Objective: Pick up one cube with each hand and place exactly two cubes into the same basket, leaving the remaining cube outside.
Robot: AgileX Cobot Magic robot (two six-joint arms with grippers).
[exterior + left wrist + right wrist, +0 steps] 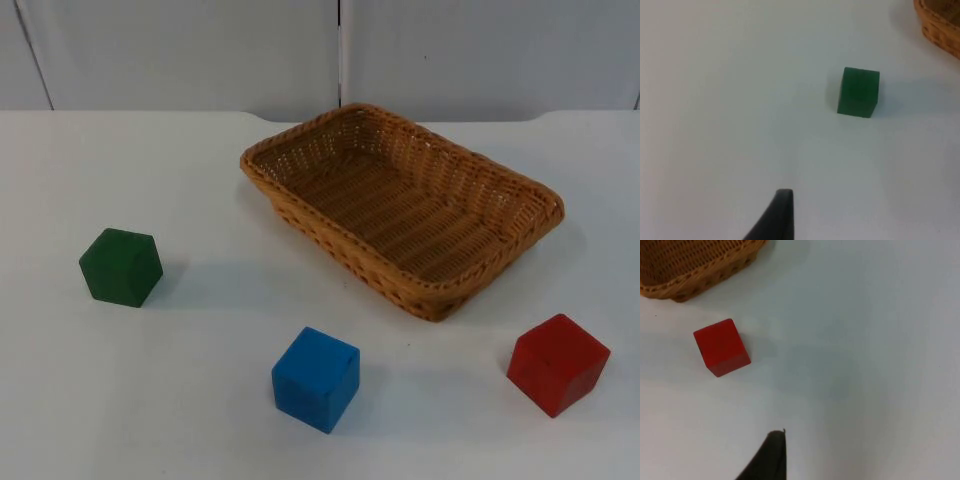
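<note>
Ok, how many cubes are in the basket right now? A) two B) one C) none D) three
C: the basket holds nothing, and the green cube, blue cube and red cube all sit on the table outside it.

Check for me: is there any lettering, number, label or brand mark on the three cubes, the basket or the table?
None to read. The green cube, blue cube and red cube have plain faces, the wicker basket carries no tag, and the white table is unmarked.
</note>
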